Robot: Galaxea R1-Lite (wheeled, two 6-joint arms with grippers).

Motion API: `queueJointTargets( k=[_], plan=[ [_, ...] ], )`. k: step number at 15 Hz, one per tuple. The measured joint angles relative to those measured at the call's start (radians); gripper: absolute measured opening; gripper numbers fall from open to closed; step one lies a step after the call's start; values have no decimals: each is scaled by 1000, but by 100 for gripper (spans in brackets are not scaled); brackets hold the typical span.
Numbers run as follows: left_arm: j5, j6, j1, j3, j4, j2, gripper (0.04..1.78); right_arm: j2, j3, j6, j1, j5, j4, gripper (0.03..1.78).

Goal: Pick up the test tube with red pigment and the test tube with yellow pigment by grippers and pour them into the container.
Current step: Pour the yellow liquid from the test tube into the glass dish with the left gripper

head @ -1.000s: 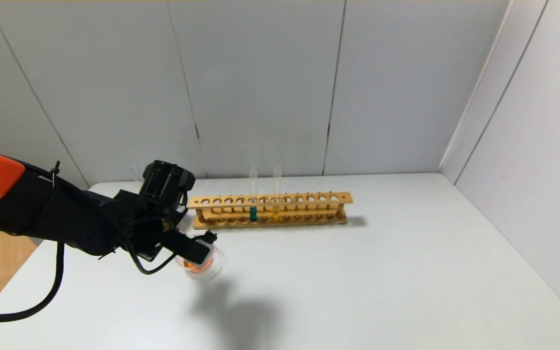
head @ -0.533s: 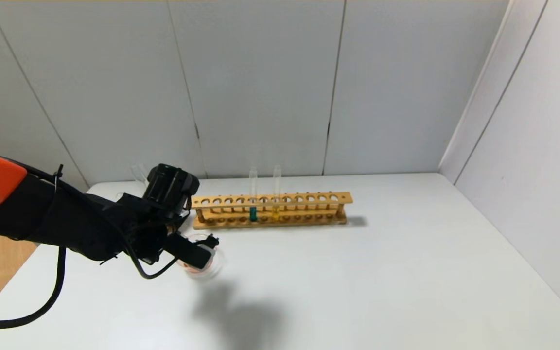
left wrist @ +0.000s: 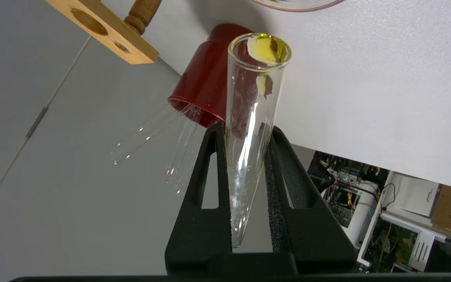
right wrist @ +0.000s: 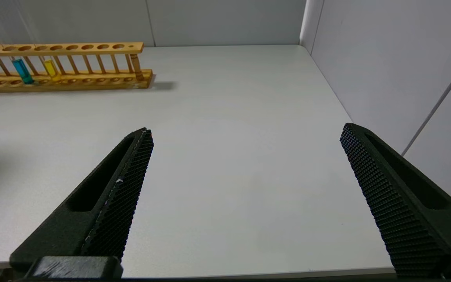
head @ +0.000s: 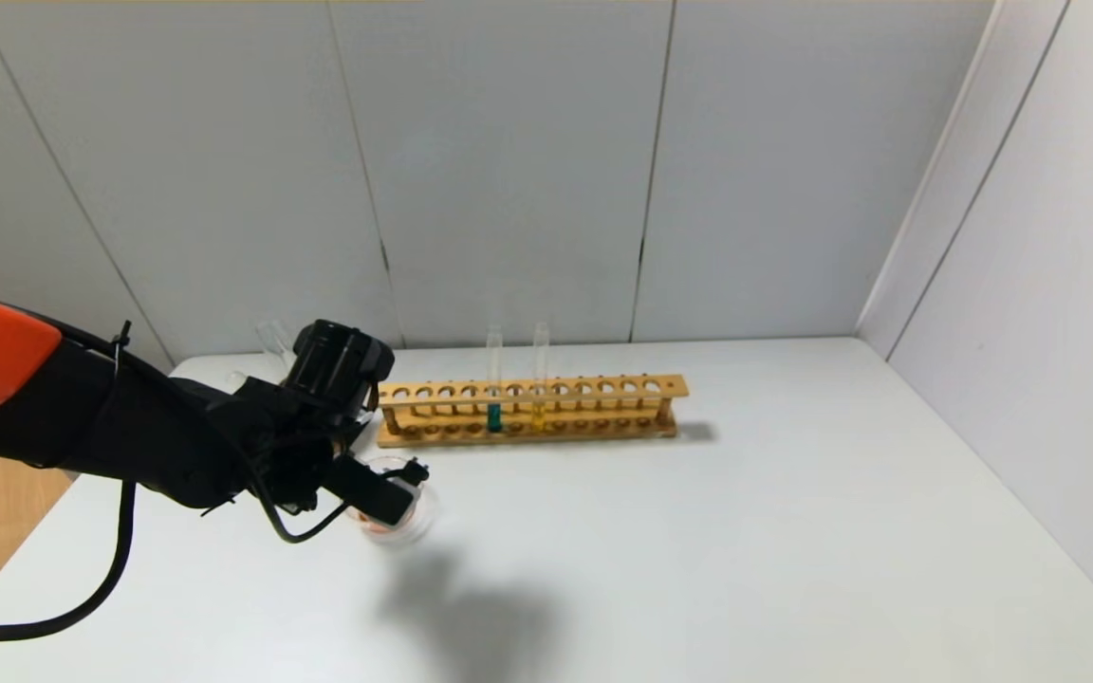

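My left gripper (left wrist: 246,129) is shut on the test tube with yellow pigment (left wrist: 251,90). The tube is tipped mouth-down, and a little golden-yellow liquid sits at its rim (left wrist: 266,49). In the head view the left gripper (head: 393,495) hangs just over the container (head: 402,522), a low clear glass dish with orange-red liquid in it. The dish's rim shows at the edge of the left wrist view (left wrist: 296,4). I cannot pick out the test tube with red pigment. My right gripper (right wrist: 246,129) is open and empty over bare table, out of the head view.
A wooden rack (head: 527,410) stands behind the dish with a green-liquid tube (head: 494,398) and a paler yellow tube (head: 539,394). A dark red cup (left wrist: 206,86) holding empty clear tubes (left wrist: 143,133) stands beside the rack's left end.
My left wrist has shifted slightly right and to the front over the dish, still gripping the tube. The right arm has not moved.
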Motion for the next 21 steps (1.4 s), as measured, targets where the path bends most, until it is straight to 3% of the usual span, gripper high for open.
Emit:
queueJointTargets(
  k=[12, 21],
  plan=[
    [71, 43, -20, -13, 0, 26, 31, 0, 0, 0, 0, 0, 0, 175],
    [177, 81, -64, -25, -10, 41, 31, 0, 0, 0, 0, 0, 0, 175]
  ],
)
